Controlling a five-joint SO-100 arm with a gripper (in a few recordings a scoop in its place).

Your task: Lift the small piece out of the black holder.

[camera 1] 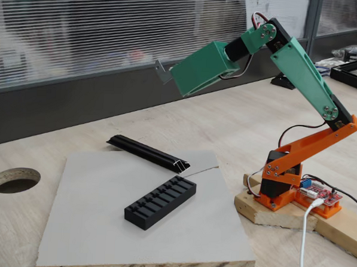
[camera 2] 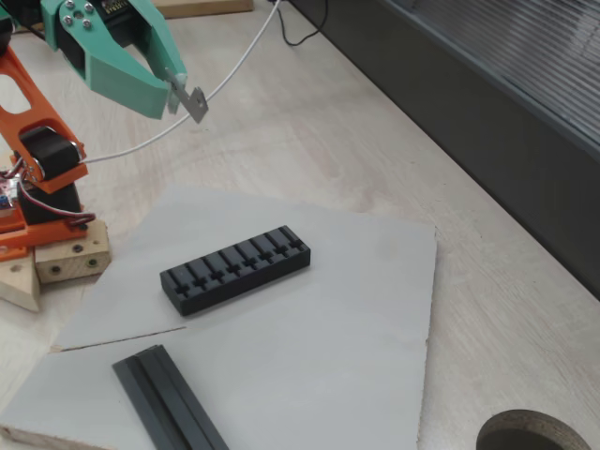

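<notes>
The black holder (camera 1: 161,202) (camera 2: 235,268), a slotted comb-like block, lies on the pale grey board (camera 1: 102,225) (camera 2: 328,328). High above the board, my green gripper (camera 1: 169,73) (camera 2: 174,92) is raised in the air, shut on the small piece (camera 1: 162,71) (camera 2: 192,101), a thin silvery bent bracket that sticks out past the fingertips. In both fixed views the piece hangs well clear of the holder, up and to the side of it.
A longer slim black rail (camera 1: 147,153) (camera 2: 169,398) lies on the board near the holder. A round hole (camera 1: 14,179) (camera 2: 534,433) is cut in the wooden table. The orange arm base (camera 1: 280,187) (camera 2: 33,159) stands on a wood block beside the board.
</notes>
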